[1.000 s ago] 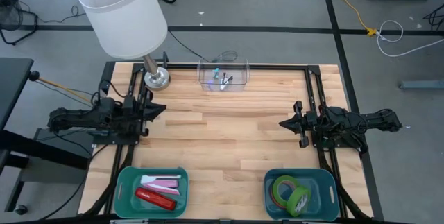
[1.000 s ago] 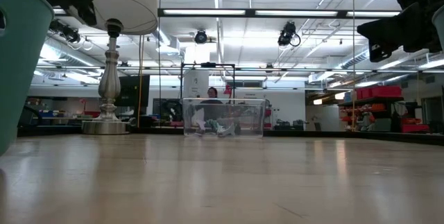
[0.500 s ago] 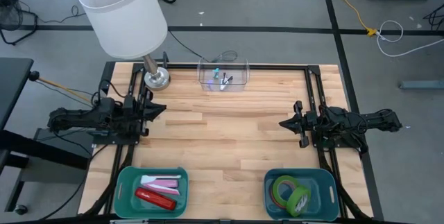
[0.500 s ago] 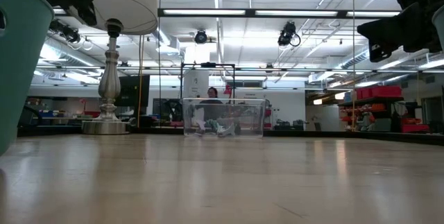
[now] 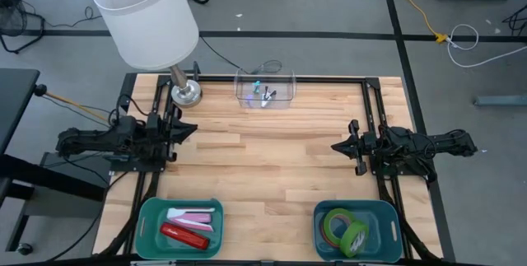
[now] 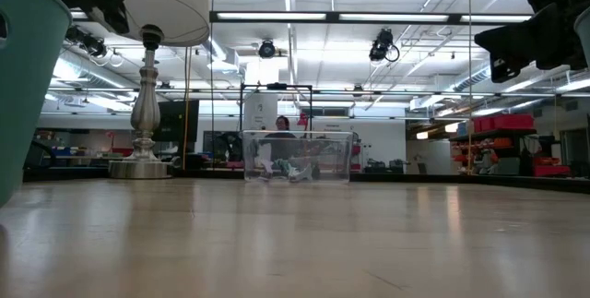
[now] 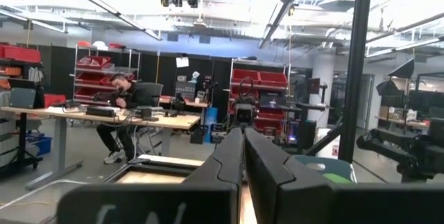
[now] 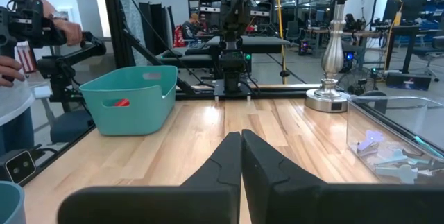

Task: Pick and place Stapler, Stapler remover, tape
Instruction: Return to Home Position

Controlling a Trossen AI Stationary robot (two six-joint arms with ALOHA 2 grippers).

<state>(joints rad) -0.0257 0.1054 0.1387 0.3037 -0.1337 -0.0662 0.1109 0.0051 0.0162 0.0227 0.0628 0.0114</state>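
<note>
A red stapler (image 5: 183, 235) and a pink-and-white piece (image 5: 194, 215), perhaps the stapler remover, lie in the teal bin (image 5: 148, 217) at the near left. Two green rings of tape (image 5: 344, 227) lie in the teal bin (image 5: 387, 217) at the near right. My left gripper (image 5: 189, 130) waits shut at the table's left edge, pointing right, well above the wood (image 7: 243, 135). My right gripper (image 5: 336, 146) waits shut at the right edge, pointing left (image 8: 241, 135). Neither is near the bins.
A clear plastic box (image 5: 265, 90) with small items stands at the far edge. A lamp with a white shade (image 5: 148, 15) has its metal base (image 5: 185, 93) on the far left corner. A person's hand (image 8: 14, 30) shows beyond the table.
</note>
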